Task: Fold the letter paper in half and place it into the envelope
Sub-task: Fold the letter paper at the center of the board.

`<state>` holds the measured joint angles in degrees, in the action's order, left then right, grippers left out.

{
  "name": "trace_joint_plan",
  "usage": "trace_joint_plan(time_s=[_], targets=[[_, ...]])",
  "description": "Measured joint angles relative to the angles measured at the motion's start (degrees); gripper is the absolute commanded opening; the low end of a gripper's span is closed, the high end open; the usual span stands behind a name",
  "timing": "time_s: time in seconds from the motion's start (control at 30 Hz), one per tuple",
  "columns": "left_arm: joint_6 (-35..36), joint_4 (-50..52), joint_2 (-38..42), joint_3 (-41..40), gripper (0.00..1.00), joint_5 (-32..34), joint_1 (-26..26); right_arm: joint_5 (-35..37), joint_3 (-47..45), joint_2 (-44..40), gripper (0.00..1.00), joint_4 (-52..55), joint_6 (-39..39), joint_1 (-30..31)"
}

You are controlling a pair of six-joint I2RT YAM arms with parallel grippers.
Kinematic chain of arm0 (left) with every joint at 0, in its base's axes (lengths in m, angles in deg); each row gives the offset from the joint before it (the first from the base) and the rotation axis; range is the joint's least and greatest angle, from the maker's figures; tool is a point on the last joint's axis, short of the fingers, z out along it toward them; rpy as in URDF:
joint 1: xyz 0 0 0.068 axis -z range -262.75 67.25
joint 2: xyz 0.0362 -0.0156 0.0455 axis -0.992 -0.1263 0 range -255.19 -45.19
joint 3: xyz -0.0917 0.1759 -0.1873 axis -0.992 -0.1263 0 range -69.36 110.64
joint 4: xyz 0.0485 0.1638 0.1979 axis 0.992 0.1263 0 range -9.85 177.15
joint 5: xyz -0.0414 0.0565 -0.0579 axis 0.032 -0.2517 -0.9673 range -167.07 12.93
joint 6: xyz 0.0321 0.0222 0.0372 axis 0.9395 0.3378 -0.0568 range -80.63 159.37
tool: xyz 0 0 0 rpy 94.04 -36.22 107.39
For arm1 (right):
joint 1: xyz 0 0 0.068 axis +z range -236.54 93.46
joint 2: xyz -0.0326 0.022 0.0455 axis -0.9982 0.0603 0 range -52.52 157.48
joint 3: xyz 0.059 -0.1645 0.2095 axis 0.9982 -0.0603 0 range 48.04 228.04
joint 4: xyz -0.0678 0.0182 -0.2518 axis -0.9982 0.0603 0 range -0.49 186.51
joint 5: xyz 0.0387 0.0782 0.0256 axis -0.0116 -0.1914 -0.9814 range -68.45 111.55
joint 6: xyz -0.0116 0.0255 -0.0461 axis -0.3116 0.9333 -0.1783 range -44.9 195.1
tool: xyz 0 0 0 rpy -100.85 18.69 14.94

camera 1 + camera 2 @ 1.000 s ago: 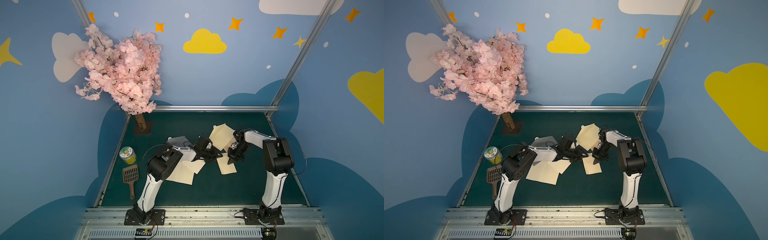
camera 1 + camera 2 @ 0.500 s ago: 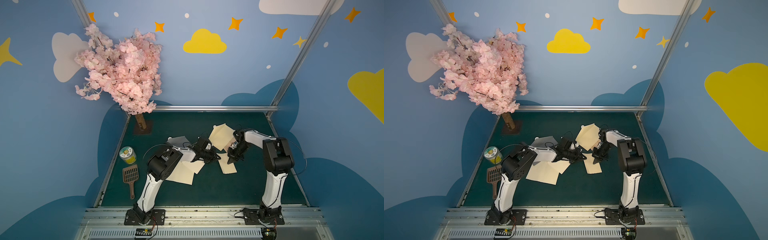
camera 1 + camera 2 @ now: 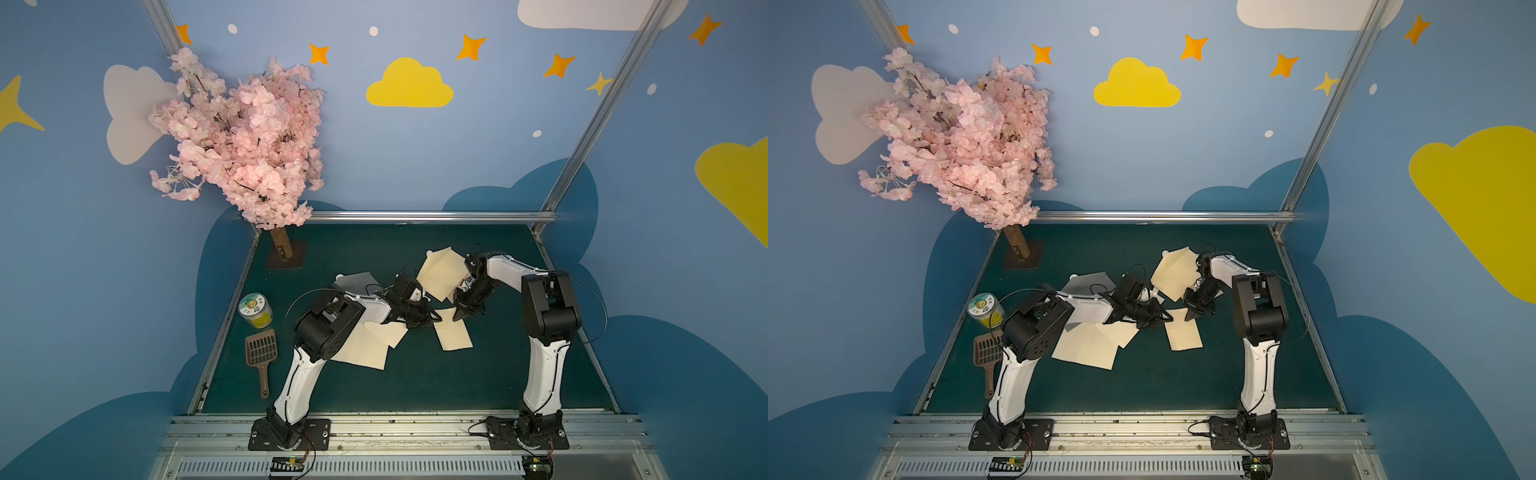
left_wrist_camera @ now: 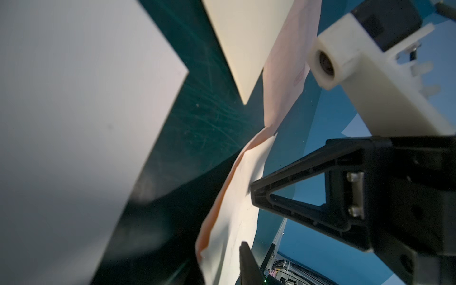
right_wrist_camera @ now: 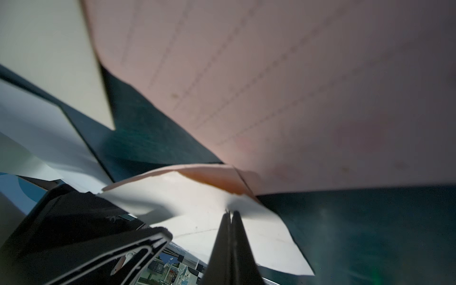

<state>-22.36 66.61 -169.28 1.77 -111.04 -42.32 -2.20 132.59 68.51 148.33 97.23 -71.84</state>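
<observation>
Right wrist view: right fingers [image 5: 222, 246] are clenched on the letter paper [image 5: 192, 197] edge. In a top view its long axis runs 12-to-6 across the worktop [image 3: 415, 395]; left fingers [image 3: 428, 316], parted, stand just beside at its 9 o'clock.

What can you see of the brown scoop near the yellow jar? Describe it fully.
The scoop looks like brown moulded plastic: a broad blade with rows of slots, narrowing to a slim handle with a rounded end. It lies flat on the dark green mat, near its edge on the robot's left side, blade toward the jar, handle pointing to the robot's base. Only the mat clearly touches it.
</observation>
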Motion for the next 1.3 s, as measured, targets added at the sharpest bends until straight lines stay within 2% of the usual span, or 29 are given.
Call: trace_joint_plan(time_s=[0.17,0.27,0.4,0.43,0.5,0.53,0.57,0.63,0.9,0.93,1.03,1.2,1.3], targets=[[-1.3,-1.6,0.1,-0.8,0.28,0.1,0.9,0.1,1.3,0.9,0.00,1.3,0.3,0.0],[-2.8,-3.3,0.5,-2.3,0.21,0.6,1.6,-0.1,1.7,1.3,0.00,1.8,0.6,-0.1],[-4.8,-4.9,0.8,-4.1,0.04,1.5,2.6,-0.2,1.8,1.4,0.00,1.9,1.1,-0.1],[-5.2,-5.1,0.9,-4.5,0.03,1.8,2.8,-0.2,1.8,1.5,0.00,1.9,1.2,-0.1],[-5.7,-5.9,1.0,-4.9,0.04,2.5,3.3,-0.2,1.9,1.6,0.00,2.0,1.3,-0.1],[-5.9,-6.1,1.2,-5.2,0.10,3.0,3.5,-0.2,2.0,1.6,0.00,2.1,1.4,-0.1],[-6.1,-6.4,1.3,-5.4,0.20,3.3,3.7,-0.2,2.0,1.6,0.00,2.1,1.5,-0.1],[-6.6,-7.3,1.9,-5.6,0.28,3.7,4.0,-0.2,2.2,1.8,0.00,2.3,1.5,-0.1],[-10.1,-8.0,4.5,-8.6,0.24,7.6,6.4,-0.2,2.4,2.0,0.00,2.6,1.7,-0.1],[-10.5,-8.1,4.5,-8.7,0.21,8.2,6.7,-0.2,2.4,2.0,0.00,2.6,1.7,-0.1],[-12.0,-8.3,4.5,-9.0,0.03,9.4,7.7,-0.2,2.5,2.0,0.00,2.6,1.9,-0.1],[-12.9,-9.0,4.5,-9.3,0.04,11.5,9.1,-0.2,2.5,2.0,0.00,2.6,2.1,-0.1],[-13.3,-9.1,4.5,-9.3,0.20,12.2,9.8,-0.3,2.4,2.0,0.00,2.5,2.3,-0.1]])
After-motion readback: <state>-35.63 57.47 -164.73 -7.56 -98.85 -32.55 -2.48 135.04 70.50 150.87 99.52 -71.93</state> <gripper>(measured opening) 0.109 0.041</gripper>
